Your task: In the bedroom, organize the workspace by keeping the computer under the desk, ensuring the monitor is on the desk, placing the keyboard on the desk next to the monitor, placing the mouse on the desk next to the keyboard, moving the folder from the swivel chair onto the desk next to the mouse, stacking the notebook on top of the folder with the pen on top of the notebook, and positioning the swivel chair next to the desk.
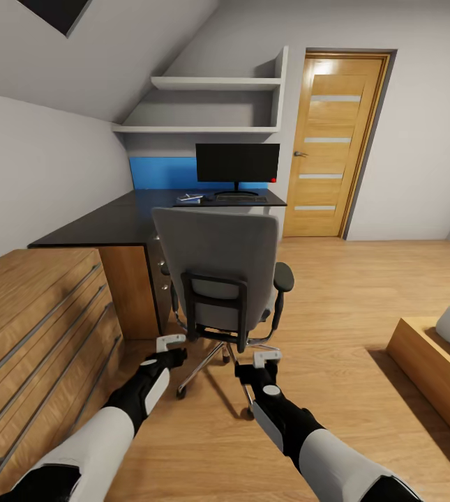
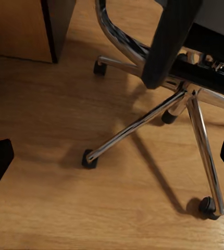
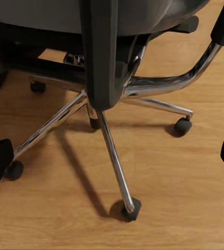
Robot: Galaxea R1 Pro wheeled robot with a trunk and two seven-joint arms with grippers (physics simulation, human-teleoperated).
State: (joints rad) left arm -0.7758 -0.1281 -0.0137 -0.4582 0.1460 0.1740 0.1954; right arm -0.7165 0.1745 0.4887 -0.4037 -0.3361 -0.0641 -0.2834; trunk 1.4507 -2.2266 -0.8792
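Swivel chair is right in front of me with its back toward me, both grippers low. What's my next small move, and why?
Probably raise both grippers to the swivel chair backrest and push it toward the desk. The left gripper and right gripper hang open and apart from the chair, down near its chrome base, too low to push squarely.

One swivel chair (image 1: 218,272), one monitor (image 1: 237,162), one desk (image 1: 113,223), two wall shelves (image 1: 214,104)

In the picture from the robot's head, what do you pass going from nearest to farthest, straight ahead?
The two grippers, left and right → swivel chair → desk → keyboard → monitor → blue back panel.
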